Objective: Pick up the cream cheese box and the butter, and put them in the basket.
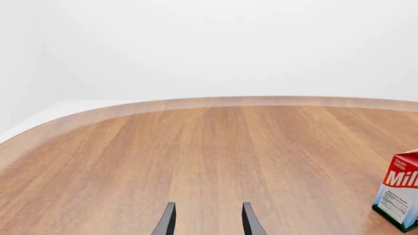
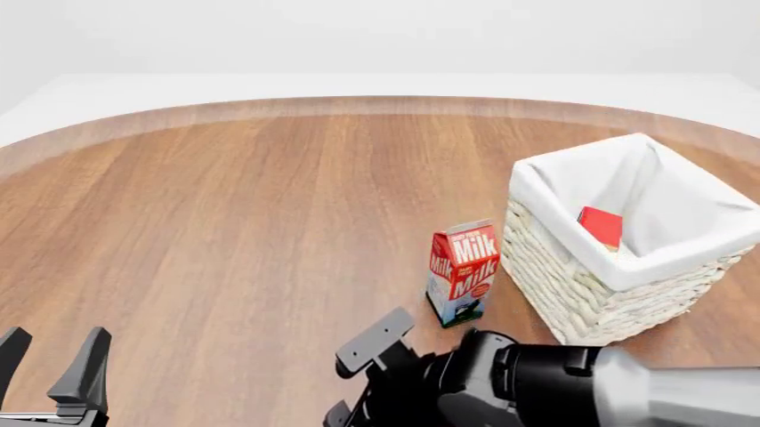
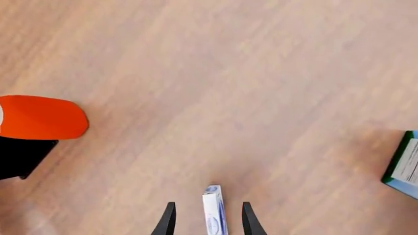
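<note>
A small flat white and light-blue cream cheese box point(image 3: 214, 210) stands on edge between the spread fingers of the right gripper point(image 3: 207, 221), neither finger visibly touching it. The large cream-white woven wicker basket point(image 2: 558, 294) with white cloth lining holds a red butter carton point(image 2: 601, 225). The red-and-white milk carton point(image 2: 461, 273) stands just beside the basket. The right arm bends low over the wooden table point(image 2: 238, 222); the left gripper point(image 2: 52, 369) hangs open and empty.

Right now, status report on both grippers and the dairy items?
Left gripper open, empty. Right gripper open around cream cheese box. Butter in basket. Milk carton beside basket.
</note>
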